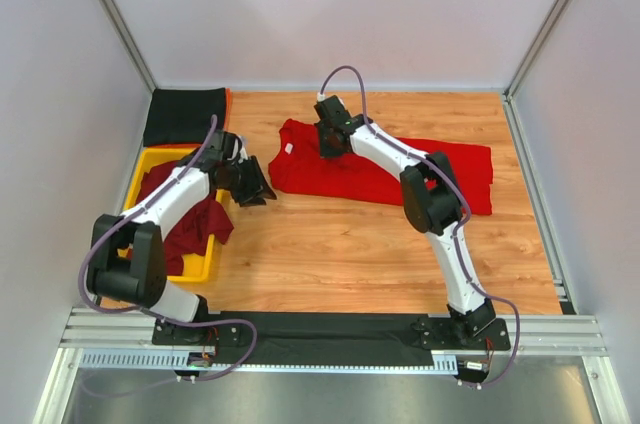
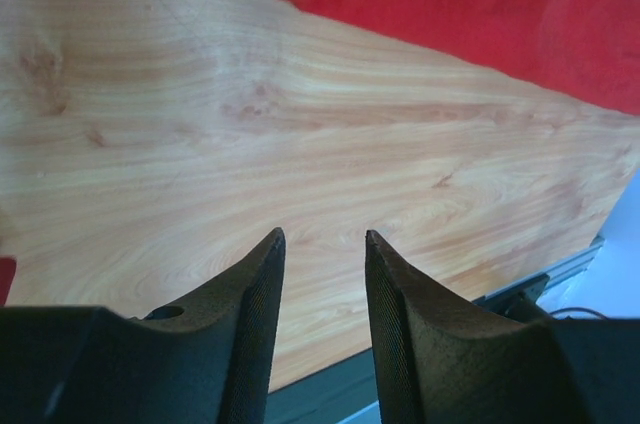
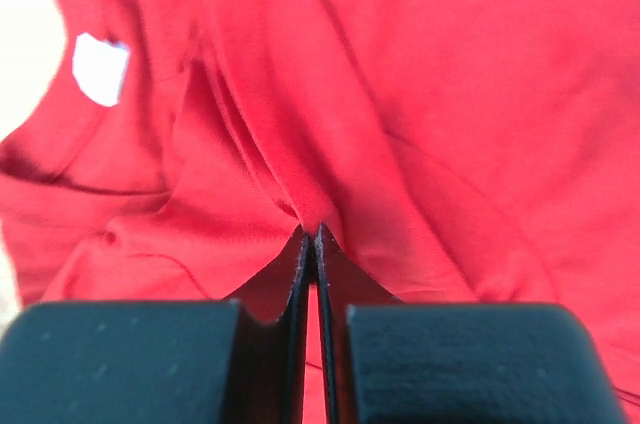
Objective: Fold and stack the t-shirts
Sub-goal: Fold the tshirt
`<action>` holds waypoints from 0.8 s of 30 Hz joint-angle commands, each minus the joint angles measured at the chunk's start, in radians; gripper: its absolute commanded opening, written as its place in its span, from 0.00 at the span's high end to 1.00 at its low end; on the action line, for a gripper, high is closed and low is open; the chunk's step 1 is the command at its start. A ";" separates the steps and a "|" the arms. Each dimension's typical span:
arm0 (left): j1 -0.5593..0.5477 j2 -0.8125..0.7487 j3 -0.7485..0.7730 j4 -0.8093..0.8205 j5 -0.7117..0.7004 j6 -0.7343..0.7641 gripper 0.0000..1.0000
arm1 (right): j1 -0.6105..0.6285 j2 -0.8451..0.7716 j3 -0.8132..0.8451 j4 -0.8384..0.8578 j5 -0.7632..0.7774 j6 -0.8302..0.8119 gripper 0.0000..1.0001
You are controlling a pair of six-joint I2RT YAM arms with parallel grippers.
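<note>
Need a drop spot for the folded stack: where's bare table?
Free: the wide wood strip between the red t-shirt and the near rail, right of the left claw; also the far strip behind the shirt. Crowded: left edge, with yellow tray, maroon t-shirts, black t-shirt.

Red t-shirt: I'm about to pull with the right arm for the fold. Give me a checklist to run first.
1. right hand shut on a pinch of the red t-shirt: ok.
2. Pinch catches both cloth layers: cannot tell.
3. left hand open and empty, over bare table: ok.
4. Cloth smooth around the pinch: not ok, creases fan out from it.
5. Shirt clear of the yellow tray: ok, they lie apart.
</note>
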 commanded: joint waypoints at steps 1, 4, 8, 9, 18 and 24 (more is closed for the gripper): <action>0.005 0.072 -0.008 0.117 0.028 -0.048 0.55 | 0.012 -0.052 0.044 0.048 -0.083 0.004 0.96; -0.001 0.160 0.039 0.117 0.019 -0.042 0.55 | 0.014 -0.044 0.042 0.059 -0.124 0.013 0.96; -0.012 0.224 0.096 0.102 -0.024 -0.027 0.55 | 0.014 -0.040 0.042 0.065 -0.165 0.015 0.91; -0.013 0.236 0.107 0.100 -0.042 -0.027 0.55 | 0.014 -0.038 0.042 0.065 -0.160 0.015 0.89; -0.021 0.330 0.230 0.105 -0.038 -0.026 0.58 | 0.017 -0.050 0.042 0.035 -0.057 -0.030 0.82; -0.026 0.362 0.240 0.209 0.071 -0.032 0.58 | 0.015 -0.063 0.036 0.038 -0.037 -0.054 0.97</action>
